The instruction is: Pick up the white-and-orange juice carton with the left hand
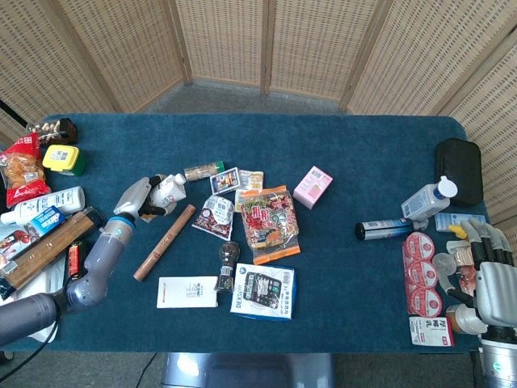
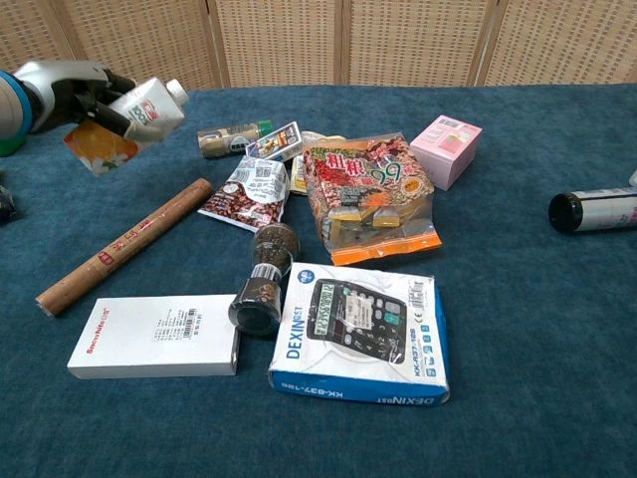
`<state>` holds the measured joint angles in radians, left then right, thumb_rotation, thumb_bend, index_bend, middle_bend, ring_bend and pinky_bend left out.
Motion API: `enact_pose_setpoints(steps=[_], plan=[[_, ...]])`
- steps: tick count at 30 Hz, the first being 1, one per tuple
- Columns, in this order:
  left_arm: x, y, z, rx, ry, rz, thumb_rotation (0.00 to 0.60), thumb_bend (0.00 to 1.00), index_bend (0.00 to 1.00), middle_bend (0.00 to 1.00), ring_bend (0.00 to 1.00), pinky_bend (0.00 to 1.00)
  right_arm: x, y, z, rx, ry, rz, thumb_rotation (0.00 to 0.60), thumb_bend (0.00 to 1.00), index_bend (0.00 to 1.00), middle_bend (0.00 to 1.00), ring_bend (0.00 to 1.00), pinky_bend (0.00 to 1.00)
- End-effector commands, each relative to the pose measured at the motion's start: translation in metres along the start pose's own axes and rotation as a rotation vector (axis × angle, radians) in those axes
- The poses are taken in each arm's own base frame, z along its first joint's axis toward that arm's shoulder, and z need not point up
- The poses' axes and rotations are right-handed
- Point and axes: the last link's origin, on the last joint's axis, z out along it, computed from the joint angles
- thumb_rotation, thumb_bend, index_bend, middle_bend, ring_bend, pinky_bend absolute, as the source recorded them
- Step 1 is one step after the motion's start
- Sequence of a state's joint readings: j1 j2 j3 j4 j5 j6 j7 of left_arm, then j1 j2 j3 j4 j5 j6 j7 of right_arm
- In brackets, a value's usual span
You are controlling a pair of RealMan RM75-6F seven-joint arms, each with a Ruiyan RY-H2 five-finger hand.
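My left hand [image 1: 136,196] [image 2: 72,88] grips the white-and-orange juice carton [image 1: 164,192] [image 2: 134,118] and holds it tilted above the blue table, cap pointing up and right. In the chest view the carton hangs clear of the cloth at the upper left. My right hand [image 1: 489,279] rests at the table's right front edge, fingers apart, holding nothing.
A wooden rolling pin [image 2: 124,246] lies just below the carton. Nearby are a small bottle [image 2: 231,136], snack packets [image 2: 249,192] [image 2: 371,194], a pepper grinder [image 2: 264,276], a white box [image 2: 154,336], a calculator box [image 2: 360,333] and a pink box [image 2: 448,148]. Bottles and snacks crowd the table's left edge [image 1: 40,202].
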<state>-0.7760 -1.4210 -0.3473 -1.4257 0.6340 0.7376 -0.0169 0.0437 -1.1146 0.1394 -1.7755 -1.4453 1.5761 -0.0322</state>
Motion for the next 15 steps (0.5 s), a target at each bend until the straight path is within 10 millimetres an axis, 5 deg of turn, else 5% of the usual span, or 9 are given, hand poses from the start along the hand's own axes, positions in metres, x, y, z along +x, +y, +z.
enact_pose_setpoints(steps=[1,15], plan=[[0.038,0.017,-0.022,-0.058,0.070,-0.041,0.600,0.69,0.48,0.48,0.79,0.77,-0.001,0.000,0.000,0.004,-0.003,0.005,0.589,0.32,0.00,0.08,0.00,0.00],[0.131,0.106,-0.098,-0.283,0.209,-0.129,0.600,0.67,0.47,0.47,0.78,0.76,-0.014,0.004,0.001,0.020,-0.021,0.048,0.586,0.32,0.00,0.08,0.00,0.00]])
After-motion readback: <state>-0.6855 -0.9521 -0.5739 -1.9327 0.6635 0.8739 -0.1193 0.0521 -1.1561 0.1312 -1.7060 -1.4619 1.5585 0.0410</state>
